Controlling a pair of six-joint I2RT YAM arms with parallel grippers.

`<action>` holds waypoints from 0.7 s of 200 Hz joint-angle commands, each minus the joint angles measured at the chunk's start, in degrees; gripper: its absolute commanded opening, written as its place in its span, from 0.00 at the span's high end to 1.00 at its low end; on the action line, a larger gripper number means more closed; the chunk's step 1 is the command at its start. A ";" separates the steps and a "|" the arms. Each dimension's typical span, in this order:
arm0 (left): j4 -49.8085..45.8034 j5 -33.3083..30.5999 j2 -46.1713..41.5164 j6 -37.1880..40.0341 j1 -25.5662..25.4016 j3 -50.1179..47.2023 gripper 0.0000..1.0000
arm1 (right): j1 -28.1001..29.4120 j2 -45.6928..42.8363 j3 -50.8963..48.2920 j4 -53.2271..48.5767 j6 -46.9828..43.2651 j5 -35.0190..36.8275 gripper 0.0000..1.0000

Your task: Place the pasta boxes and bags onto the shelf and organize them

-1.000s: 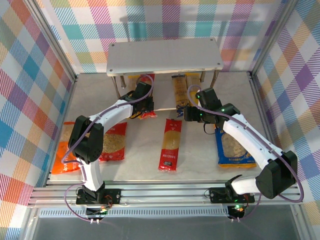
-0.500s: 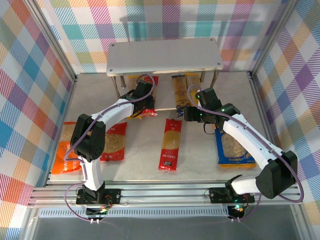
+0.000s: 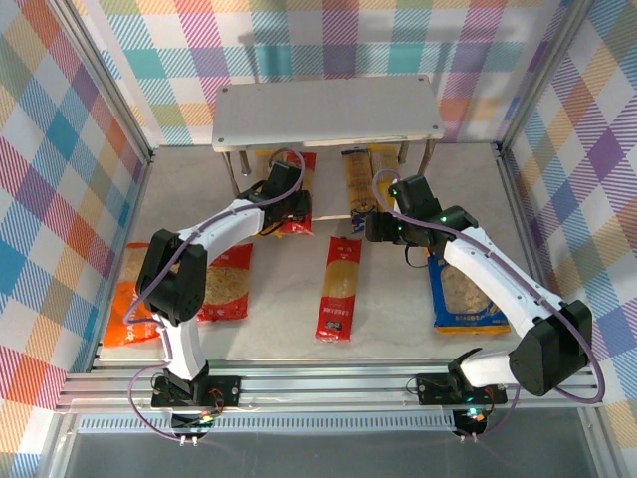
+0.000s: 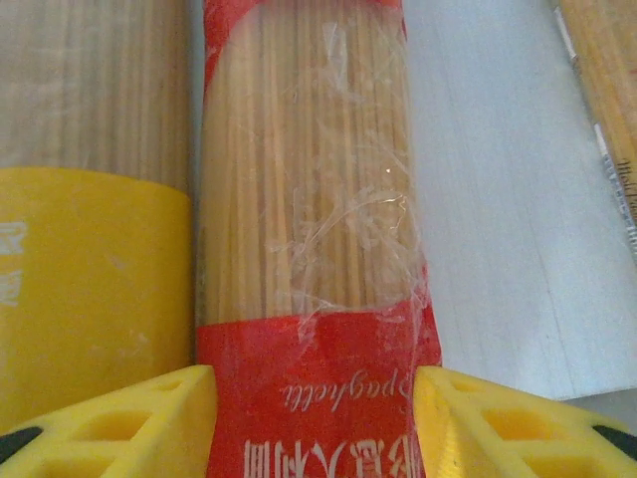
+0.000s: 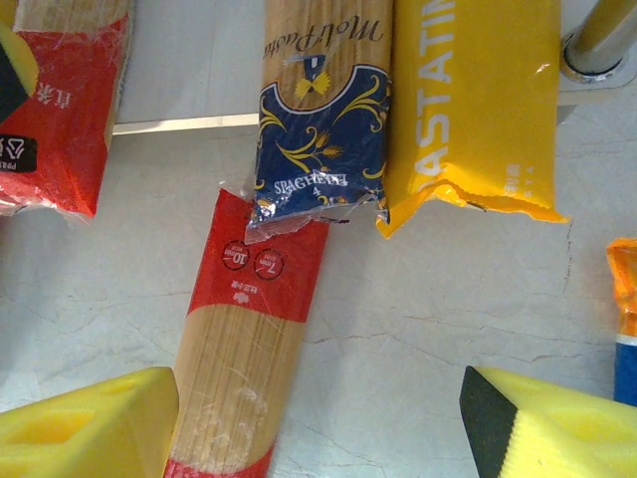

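Since a second ago the left gripper (image 3: 294,202) has started letting go of the red pack (image 3: 300,217) beneath the shelf (image 3: 328,112), whose top plate hides the pack's far end.

From above, the right gripper (image 3: 378,231) hovers near the dark blue pack (image 3: 356,184); its fingers are too dark to make out. A loose red pack (image 3: 338,291) lies on the table, and the arm partly covers the blue bag (image 3: 466,297).

At the left wrist, the yellow fingers (image 4: 109,423) are opening around the red pack, just beside a yellow pack (image 4: 90,259) cut off at the left edge.

At the right wrist, the claw is spread wide, grasping nothing, above the loose red pack, whose top end is tucked under the dark blue pack.
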 commanded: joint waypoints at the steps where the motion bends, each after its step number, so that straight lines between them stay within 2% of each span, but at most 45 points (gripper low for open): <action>1: 3.29 -0.45 -5.87 0.69 0.70 -1.62 0.46 | 0.95 -0.02 -0.28 -1.60 0.97 -0.79 0.24; 42: 4.96 -2.19 -15.22 4.52 -1.09 -7.75 0.47 | 5.54 0.76 0.09 -4.35 2.21 -0.51 0.24; 76: 2.91 -6.78 -24.96 7.06 -6.27 -16.07 0.47 | 11.72 1.19 -4.85 -3.71 8.67 -3.37 0.24; 104: 0.92 -9.63 -33.91 5.41 -10.49 -23.06 0.47 | 18.14 3.06 -9.61 -0.64 16.41 -5.92 0.24; 140: -4.46 -10.18 -42.47 2.48 -11.01 -29.50 0.47 | 24.82 10.16 -9.84 -0.41 21.69 -6.33 0.21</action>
